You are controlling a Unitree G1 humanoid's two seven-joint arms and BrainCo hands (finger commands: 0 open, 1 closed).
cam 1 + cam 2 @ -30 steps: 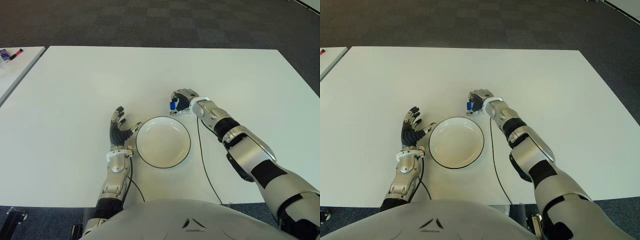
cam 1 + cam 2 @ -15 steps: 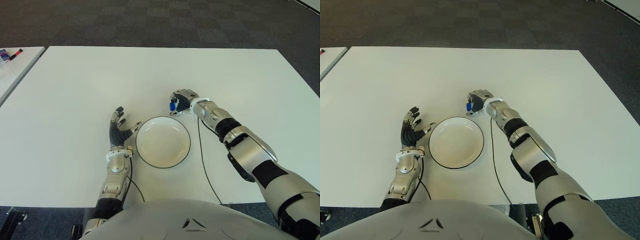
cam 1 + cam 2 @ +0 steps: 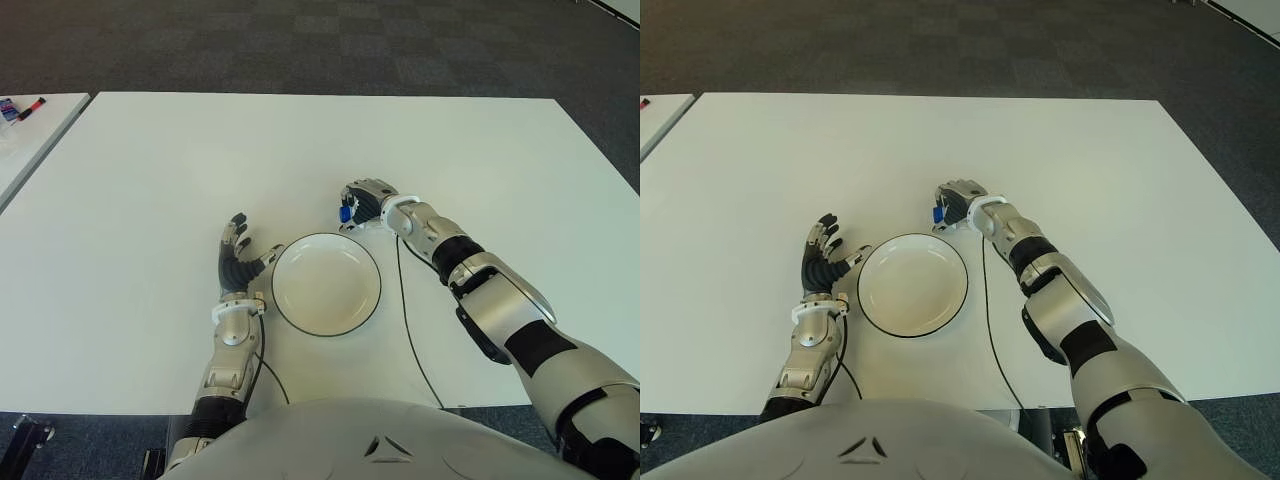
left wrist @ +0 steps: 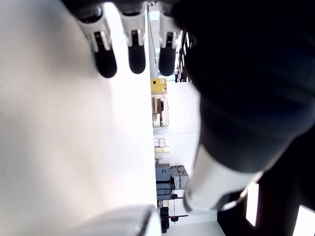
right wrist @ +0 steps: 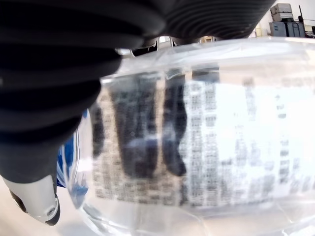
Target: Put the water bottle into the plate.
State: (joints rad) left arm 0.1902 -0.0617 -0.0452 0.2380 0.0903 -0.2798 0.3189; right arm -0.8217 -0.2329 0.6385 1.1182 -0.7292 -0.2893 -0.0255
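A clear water bottle [image 5: 197, 142] with a blue cap [image 3: 344, 212] sits in my right hand [image 3: 366, 204], whose fingers are curled around it. The hand is just beyond the far right rim of the white plate [image 3: 326, 284], over the white table [image 3: 150, 180]. The right wrist view shows the bottle's printed label pressed against the dark fingers. My left hand [image 3: 237, 262] shows beside the plate's left edge, fingers spread and holding nothing.
A black cable [image 3: 408, 320] runs along the table to the right of the plate. A second white table [image 3: 30, 135] with small items stands at the far left. Dark carpet lies beyond the table's far edge.
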